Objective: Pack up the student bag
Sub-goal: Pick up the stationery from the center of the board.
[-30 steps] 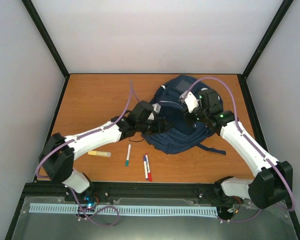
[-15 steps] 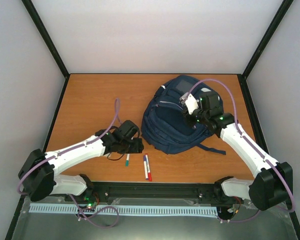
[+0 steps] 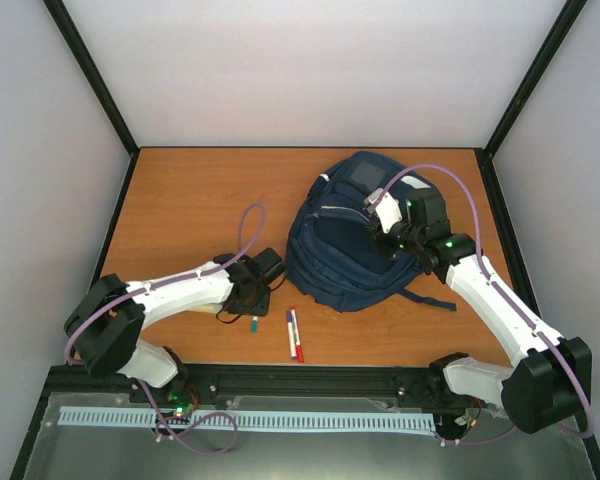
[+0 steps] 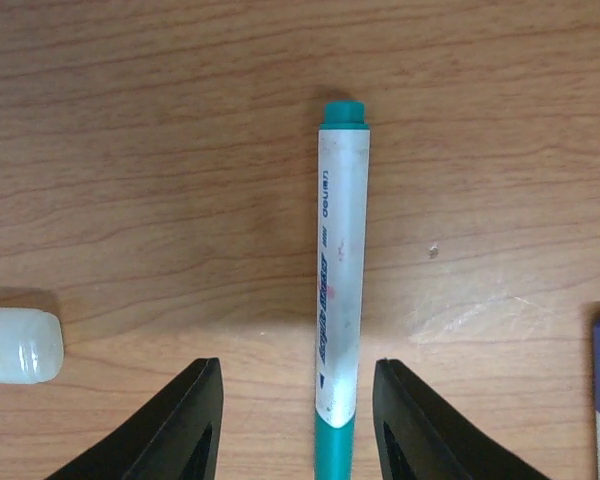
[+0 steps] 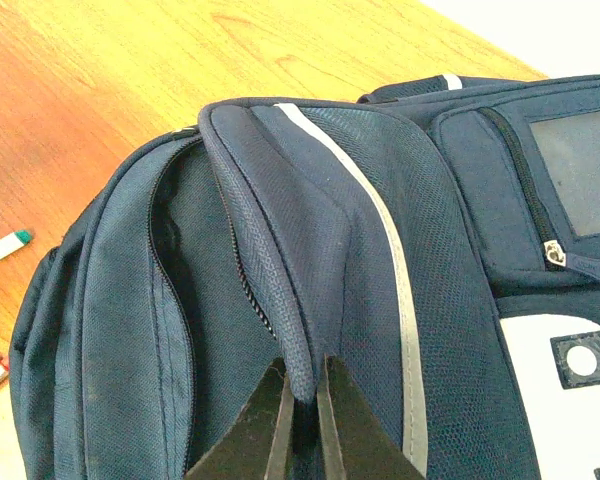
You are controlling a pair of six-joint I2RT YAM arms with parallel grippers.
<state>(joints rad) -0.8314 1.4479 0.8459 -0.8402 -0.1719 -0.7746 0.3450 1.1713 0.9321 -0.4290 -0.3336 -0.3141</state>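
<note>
Far left in wrist view: pale translucent rounded tube end (image 4: 18, 345) on the orange-brown wooden table (image 3: 180, 200), untouched. Left gripper (image 4: 295, 405) has swung away from the bag mouth, where it was a sec ago, back twd the near edge. It now hangs over the white-barrelled marker w/ teal cap (image 4: 340, 290). Jaws apart, one either side of the barrel, no contact yet, gap narrower than a moment ago, so prob. closing in for a pick. Just right of that: two more slim pens, blue-capped & red-capped (image 3: 293, 335), side by side, not moved. Further right, the big navy-blue fabric student bag (image 3: 345, 245) w/ thin white stripe lies on the table's right half, about where it was. Right gripper (image 5: 301, 378) stays clamped on the edge of the bag's flap, holding it up so the zip opening (image 5: 170, 290) gapes twd the pens. Meaning for the task, my read: left arm is done at the bag for now & is fetching the next item. Marker isn't gripped yet, but the mouth is held open, ready to receive
</note>
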